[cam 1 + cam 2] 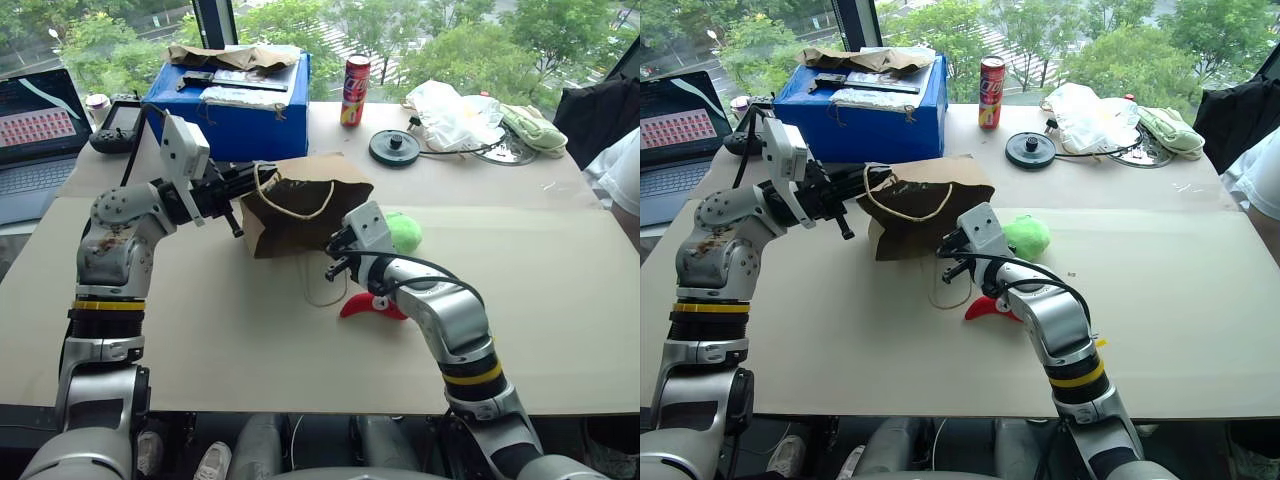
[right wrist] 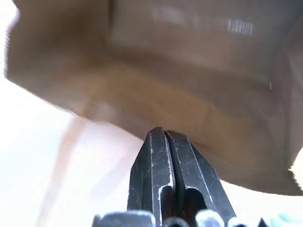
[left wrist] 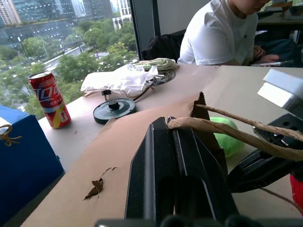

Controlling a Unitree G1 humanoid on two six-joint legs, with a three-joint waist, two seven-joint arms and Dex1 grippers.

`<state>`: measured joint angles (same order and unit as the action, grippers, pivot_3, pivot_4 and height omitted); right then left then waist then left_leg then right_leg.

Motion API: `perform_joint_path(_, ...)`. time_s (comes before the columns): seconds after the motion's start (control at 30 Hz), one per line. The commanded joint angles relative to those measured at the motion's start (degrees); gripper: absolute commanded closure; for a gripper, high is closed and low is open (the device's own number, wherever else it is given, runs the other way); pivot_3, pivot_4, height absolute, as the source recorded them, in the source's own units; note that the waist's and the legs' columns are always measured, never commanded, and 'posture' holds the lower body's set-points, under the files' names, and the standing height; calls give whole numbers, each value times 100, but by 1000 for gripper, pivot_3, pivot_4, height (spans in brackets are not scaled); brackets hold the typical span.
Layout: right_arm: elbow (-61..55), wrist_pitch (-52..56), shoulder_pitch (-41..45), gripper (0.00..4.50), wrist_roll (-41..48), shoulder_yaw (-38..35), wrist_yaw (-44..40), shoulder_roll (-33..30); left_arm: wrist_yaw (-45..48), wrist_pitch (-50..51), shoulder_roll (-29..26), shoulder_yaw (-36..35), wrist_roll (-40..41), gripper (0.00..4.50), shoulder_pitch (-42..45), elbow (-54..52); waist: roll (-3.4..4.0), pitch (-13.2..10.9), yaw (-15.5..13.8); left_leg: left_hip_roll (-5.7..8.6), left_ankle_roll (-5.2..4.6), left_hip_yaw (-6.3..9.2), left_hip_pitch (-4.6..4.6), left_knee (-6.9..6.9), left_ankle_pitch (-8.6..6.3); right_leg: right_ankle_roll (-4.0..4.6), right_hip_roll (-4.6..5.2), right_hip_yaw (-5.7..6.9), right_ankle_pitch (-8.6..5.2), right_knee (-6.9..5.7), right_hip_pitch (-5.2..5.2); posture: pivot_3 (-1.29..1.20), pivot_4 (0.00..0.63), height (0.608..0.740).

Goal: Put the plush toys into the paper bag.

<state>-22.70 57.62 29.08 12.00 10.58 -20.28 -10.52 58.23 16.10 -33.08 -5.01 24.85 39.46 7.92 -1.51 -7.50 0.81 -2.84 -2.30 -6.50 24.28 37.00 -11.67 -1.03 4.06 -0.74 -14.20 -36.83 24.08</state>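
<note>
The brown paper bag (image 1: 300,215) lies on its side at mid-table, its mouth facing me. My left gripper (image 1: 243,198) reaches in level from the left and is shut on the bag's upper rim, by the cord handle (image 3: 222,130). My right gripper (image 1: 335,258) is shut, and its tips (image 2: 158,131) touch the lower lip of the bag's mouth; I cannot tell whether paper is pinched. Right behind the right hand rests the light-green plush toy (image 1: 405,232). The red chili plush toy (image 1: 365,305) lies under my right forearm.
A blue box (image 1: 235,110), a red can (image 1: 355,90), a black disc (image 1: 394,147), a white plastic bag (image 1: 450,115) and a pale green cloth (image 1: 535,128) stand along the back. A laptop (image 1: 35,130) is far left. A person in white (image 3: 222,33) sits at the right.
</note>
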Motion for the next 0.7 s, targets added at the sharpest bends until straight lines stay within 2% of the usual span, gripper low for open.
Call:
perform_joint_path(0.03,-668,461,58,4423,331,-325,-159,-255,36,-141,12,-46,16,4500,49,-16,0,0,-1,0,0,0,0,0,0,0,0,0,0,2,0,0,150,739)
perform_joint_path(0.33,-849,676,-238,4423,567,-973,-486,-1362,109,-231,71,-1,-16,4500,67,115,-1,0,-13,4,-1,-1,0,0,0,0,4,0,0,14,-2,0,150,739)
perform_joint_path(0.43,-332,552,-147,3685,383,-1305,-304,-1625,138,-250,80,7,-26,4500,83,140,-1,0,-13,4,-1,-1,-1,0,0,0,3,-1,-1,20,-1,0,150,739)
perform_joint_path(0.47,-171,499,-96,3295,346,-1393,-239,-1657,145,-257,82,10,-28,4500,87,146,-1,0,-10,4,-1,-1,-2,1,0,0,3,-1,-1,23,-1,0,150,739)
perform_joint_path(0.57,293,299,64,2340,168,-1342,-114,-1750,164,-273,85,12,-33,4500,105,171,0,0,11,3,-1,-4,-5,0,0,1,0,-6,-1,24,1,0,150,739)
perform_joint_path(0.63,605,172,189,1866,80,-1229,-30,-1656,170,-283,83,17,-40,4500,115,182,-1,0,20,3,-1,-4,-4,-1,0,2,-1,-8,-2,22,4,0,150,739)
perform_joint_path(0.7,793,60,261,1004,18,-1124,13,-1596,174,-290,81,20,-43,4500,124,193,-1,0,26,1,-1,-4,-5,-2,0,3,-4,-10,-2,21,5,0,150,739)
